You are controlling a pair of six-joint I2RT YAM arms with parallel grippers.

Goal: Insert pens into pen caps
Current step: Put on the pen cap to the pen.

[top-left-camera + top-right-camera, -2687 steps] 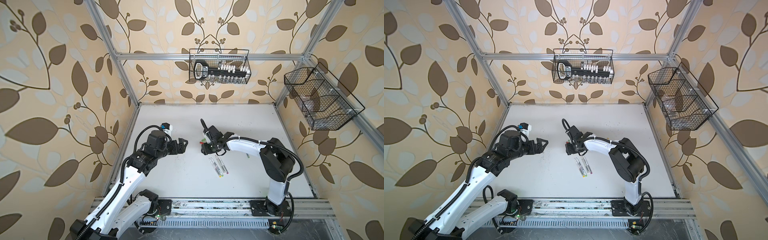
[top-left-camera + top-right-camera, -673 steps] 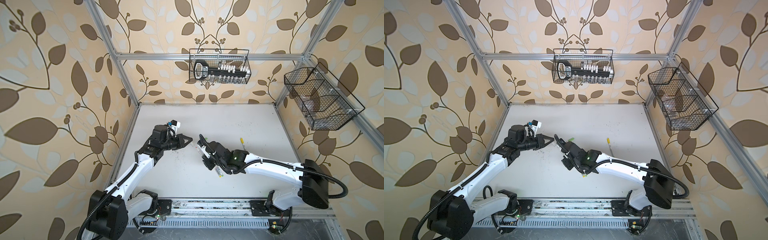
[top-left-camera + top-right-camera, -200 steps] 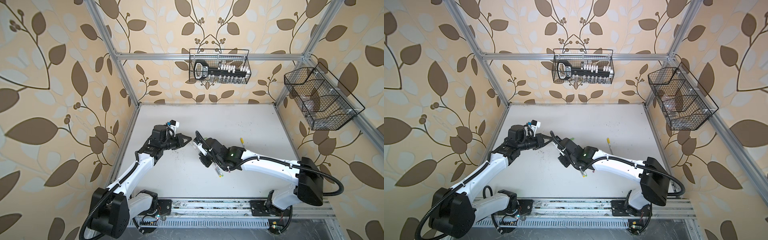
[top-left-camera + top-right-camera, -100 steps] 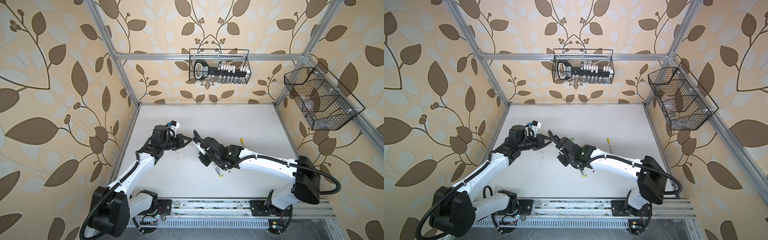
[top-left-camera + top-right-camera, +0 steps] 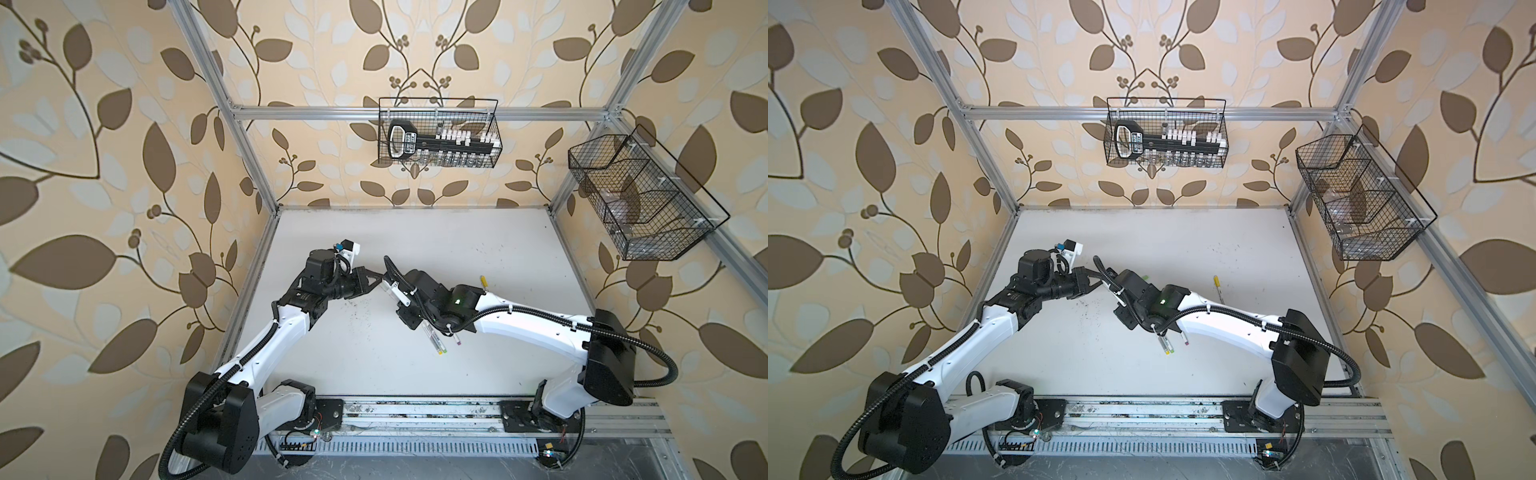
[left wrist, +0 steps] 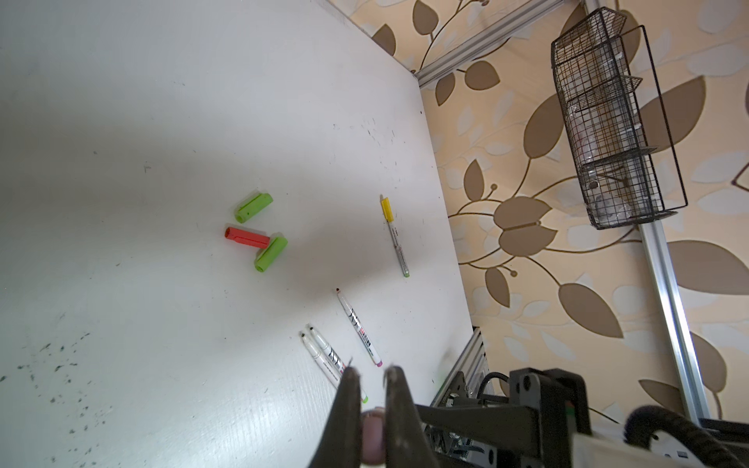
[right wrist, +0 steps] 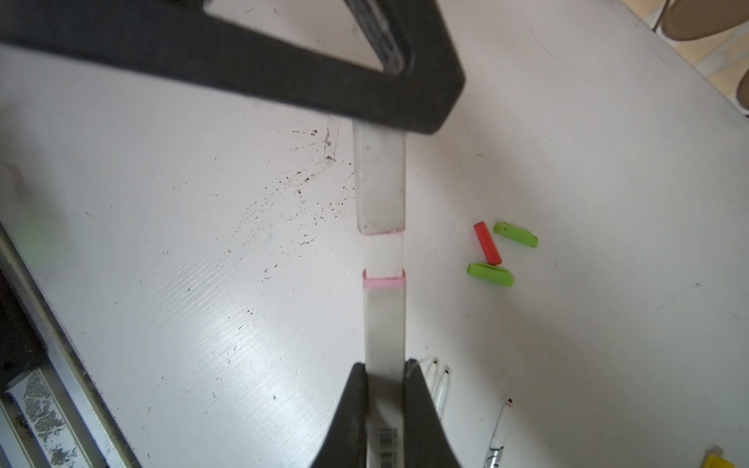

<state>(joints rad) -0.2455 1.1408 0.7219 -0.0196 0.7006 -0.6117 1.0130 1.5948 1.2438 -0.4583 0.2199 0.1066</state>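
Right gripper (image 7: 385, 366) is clamped on a pen (image 7: 384, 320), its fingers pinching the white barrel by a barcode label (image 7: 385, 441) too blurred to read. A pink ring circles the barrel. Beyond it the thinner nose runs into a pale grey cap (image 7: 380, 182) with a pink rim, and a gap shows between rim and ring. Left gripper (image 6: 373, 375) is closed on that cap, which shows as a pinkish round end between its fingers. In both top views the two grippers meet left of centre, above the table (image 5: 457, 241). On the table lie two green caps (image 6: 253, 207), with a red cap (image 6: 247, 238) touching one of them. A yellow-capped pen (image 6: 394, 235) lies well apart from them. There are also three bare pens (image 6: 358, 326), two of them side by side, and their dark and red print is unreadable.
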